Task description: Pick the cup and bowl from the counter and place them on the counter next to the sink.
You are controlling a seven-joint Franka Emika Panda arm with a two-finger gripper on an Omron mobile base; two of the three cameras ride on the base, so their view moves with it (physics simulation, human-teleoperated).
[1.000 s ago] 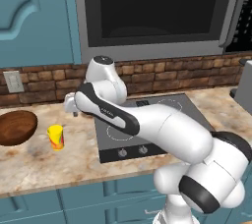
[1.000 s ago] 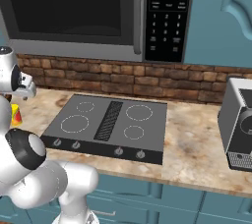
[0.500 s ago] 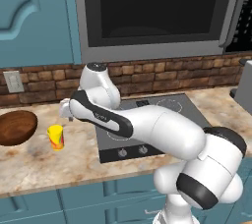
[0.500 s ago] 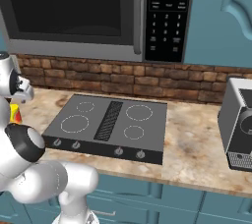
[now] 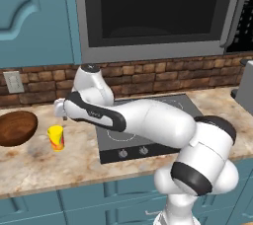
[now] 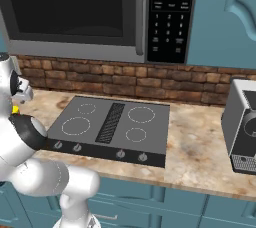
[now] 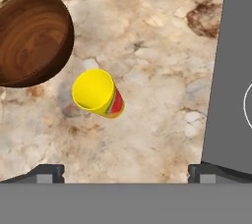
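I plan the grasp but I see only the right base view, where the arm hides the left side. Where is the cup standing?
Observer: In the left base view the cup stands upright on the counter, left of the stovetop.
Operator: And the bowl, does it touch the cup?
Observer: No. In the hand view the bowl sits apart from the cup, with bare counter between them.
Operator: Is the gripper ready above it?
Observer: The gripper is open and holds nothing; its fingertips stand wide on both sides, and the cup lies ahead of them, off toward one fingertip, not yet between them.
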